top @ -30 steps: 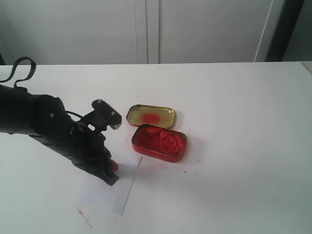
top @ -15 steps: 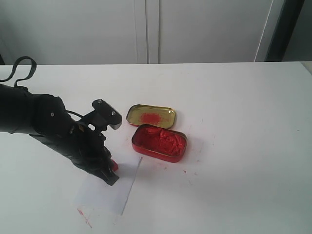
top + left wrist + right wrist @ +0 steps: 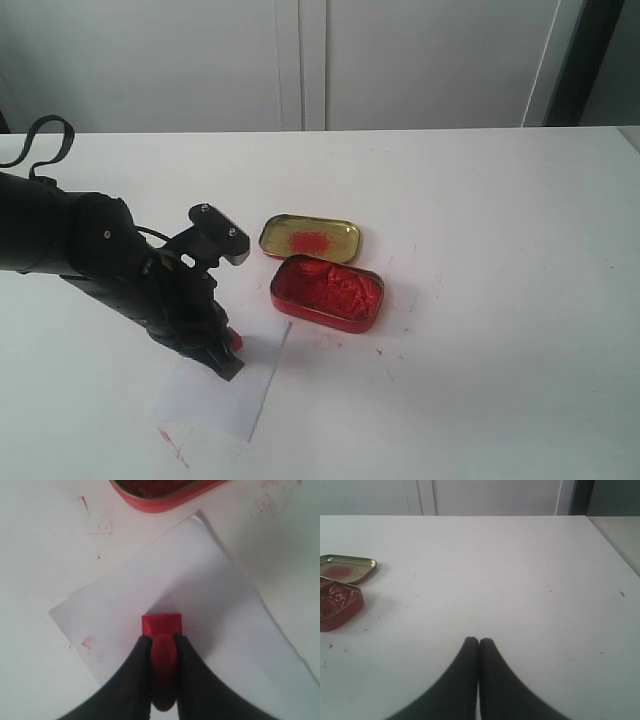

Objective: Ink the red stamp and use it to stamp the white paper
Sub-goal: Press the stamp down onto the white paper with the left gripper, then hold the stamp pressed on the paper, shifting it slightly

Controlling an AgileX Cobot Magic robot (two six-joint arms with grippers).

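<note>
The red stamp (image 3: 161, 625), clamped in the left gripper (image 3: 163, 641) jaws, seemingly touches the white paper (image 3: 205, 585); right gripper (image 3: 479, 643) jaws closed, empty.

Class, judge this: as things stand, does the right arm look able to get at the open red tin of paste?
Probably yes. Only bare table lies between the right gripper, shut and empty, and the red tin; the left gripper holds the red stamp over the white paper, off that path.

stamp (image 3: 161, 624): coloured plain red throughout
paper (image 3: 200, 580): white, marked by a faint red smudge
tin (image 3: 326, 292): red, filled with red paste
lid (image 3: 310, 238): gold, smeared red
table (image 3: 480, 250): white, flecked with red
</note>
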